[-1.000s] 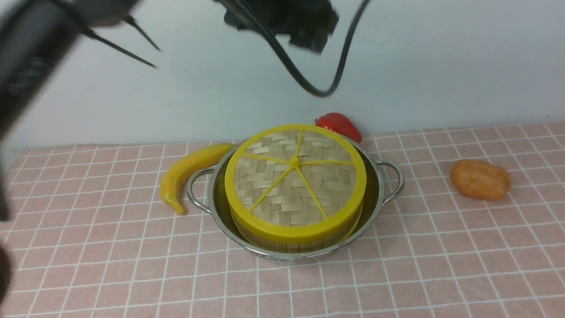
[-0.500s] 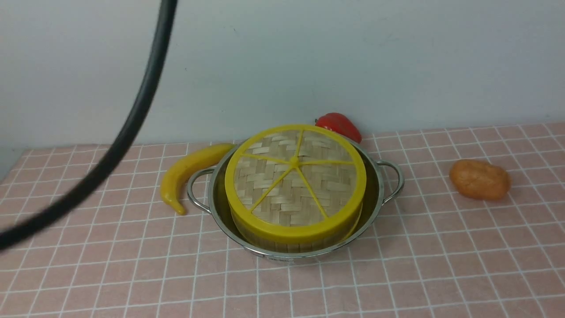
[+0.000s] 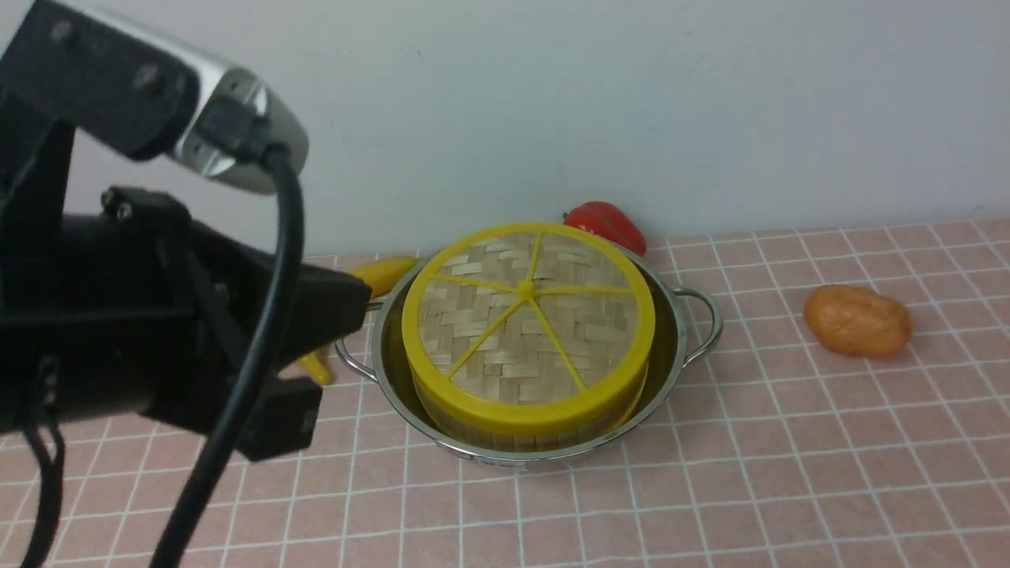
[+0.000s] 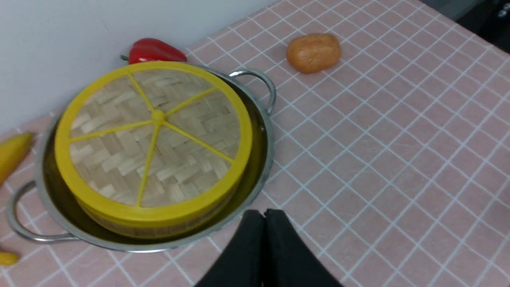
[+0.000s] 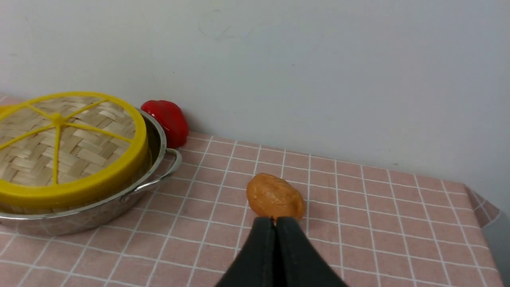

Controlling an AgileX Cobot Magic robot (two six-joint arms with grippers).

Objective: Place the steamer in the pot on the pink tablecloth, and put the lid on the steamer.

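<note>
Surface: pink tablecloth [image 3: 789,473] with thin white grid lines, flat, backed by a pale wall.
Centre: pot [image 3: 671,347], shiny steel, two looped wire handles, standing directly on cloth.
9 o'clock of pot: yellow banana [image 3: 383,272], just beside the handle, largely hidden in front view.
12 to 1 o'clock of pot: red pepper [image 3: 607,222], close behind the rim, against the wall.
3 o'clock of pot: orange-brown potato [image 3: 858,320], well apart, lying alone on cloth.
</note>
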